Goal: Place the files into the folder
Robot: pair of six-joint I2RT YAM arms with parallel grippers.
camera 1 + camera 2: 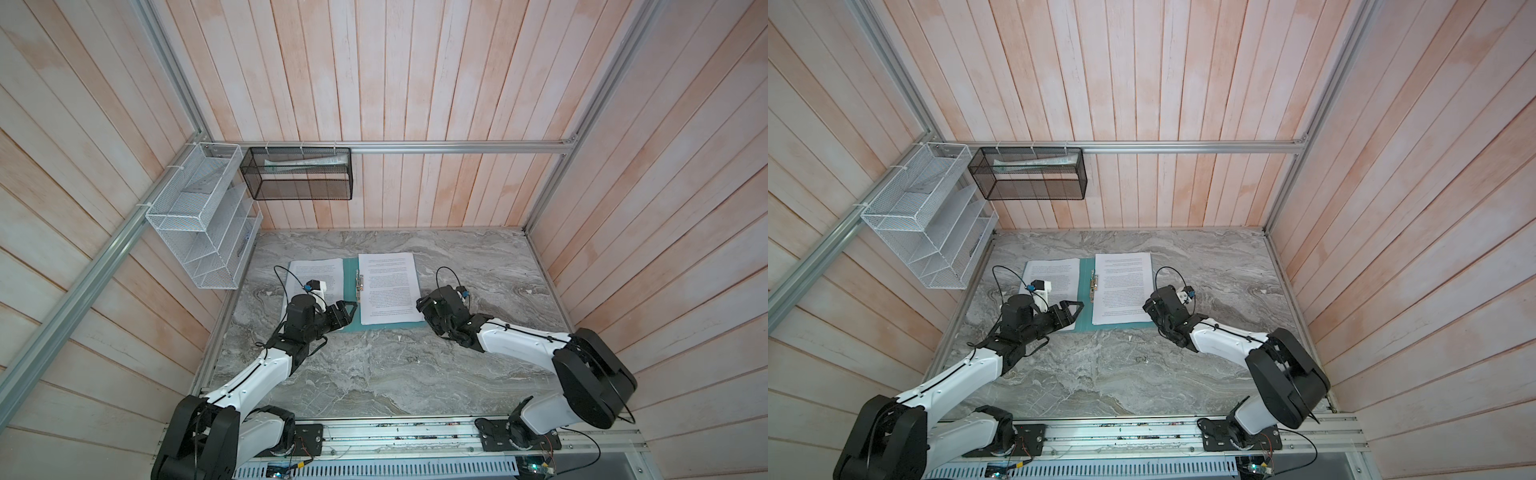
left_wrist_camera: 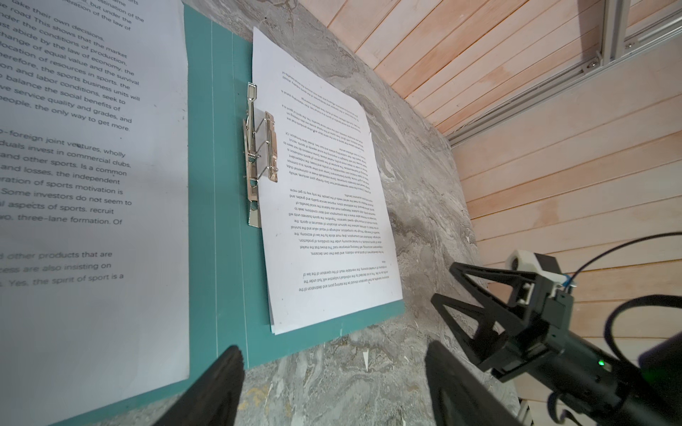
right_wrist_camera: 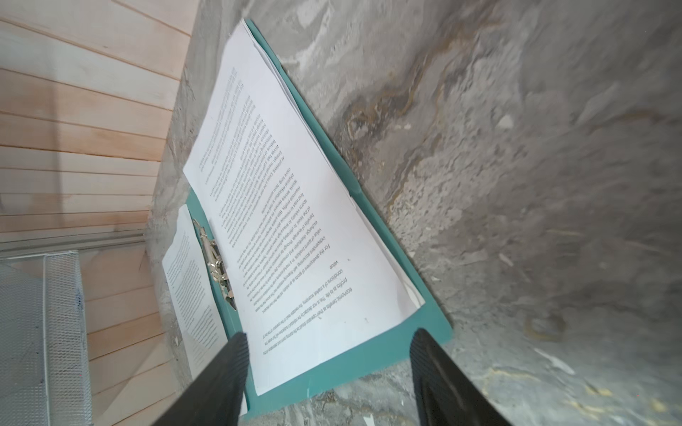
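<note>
Your folder (image 1: 350, 272) lies open on the desk (image 1: 374, 374), its spine running toward the back wall. The files (image 1: 388, 286) lie lengthwise along the spine on the right half, with another sheet (image 1: 316, 272) on the left half. Your left end effector (image 2: 334, 350) and right end effector (image 3: 329, 333) both gape empty.

1. The folder (image 3: 369, 365) lies open and flat on the grey marble tabletop (image 3: 516, 184).
2. The files (image 3: 295, 221), a loose white stack with dense black text, sit on the folder. Their edges are a bit fanned and there's a teal border showing around them.
3. The metal clip (image 3: 217, 263) is at the folder's spine, just beside the stack.
4. A second printed sheet (image 3: 192, 295) lies past the clip.
5. The right pincer (image 3: 328, 333) is at the folder's near edge, black fingers (image 3: 225, 380) spread wide with nothing gripped.
6. The white mesh rack (image 3: 44, 332) and plank wall (image 3: 73, 110) are well beyond the folder.
</note>
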